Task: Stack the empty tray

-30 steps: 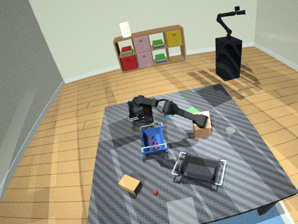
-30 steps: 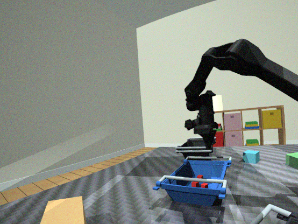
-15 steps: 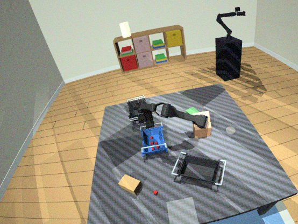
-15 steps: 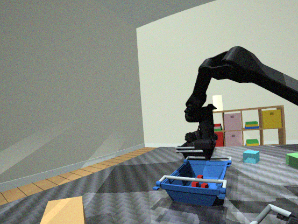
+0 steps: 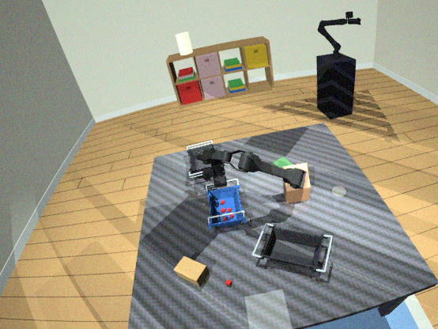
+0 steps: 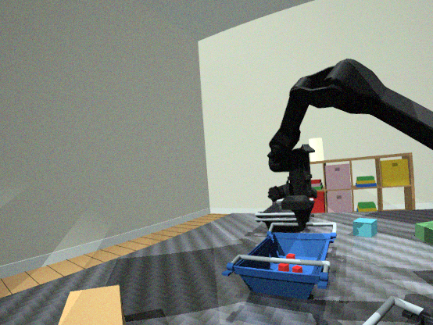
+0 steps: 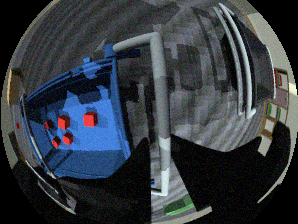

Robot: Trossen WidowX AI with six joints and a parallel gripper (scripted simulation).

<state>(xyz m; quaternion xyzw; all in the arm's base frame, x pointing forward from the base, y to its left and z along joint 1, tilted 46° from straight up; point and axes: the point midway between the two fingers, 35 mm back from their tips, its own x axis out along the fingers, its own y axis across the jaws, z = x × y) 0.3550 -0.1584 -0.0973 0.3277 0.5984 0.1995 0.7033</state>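
The blue tray (image 5: 233,195) (image 6: 279,285) (image 7: 90,162) holds several red blocks (image 5: 229,209) (image 6: 283,267) (image 7: 90,119). Its near bar (image 5: 233,213) (image 6: 281,259) lies in over the near end of the tray top. Its far bar (image 5: 232,181) (image 6: 322,224) (image 7: 161,85) is out beyond the far end. My gripper (image 5: 220,184) (image 6: 302,229) (image 7: 157,140) points down at this far bar, fingers slightly apart on either side of it in the wrist view; contact is not clear. An empty black tray (image 5: 296,235) stands at the near right; a second black tray (image 5: 196,160) (image 7: 260,65) stands behind the blue one.
A tan block (image 5: 190,270) (image 6: 94,308) and a small red cube (image 5: 228,282) lie at the near left. An orange-pink box (image 5: 297,194), a green block (image 5: 282,162) (image 6: 425,231) and a cyan block (image 6: 365,227) stand to the right. A pale disc (image 5: 338,191) lies farther right.
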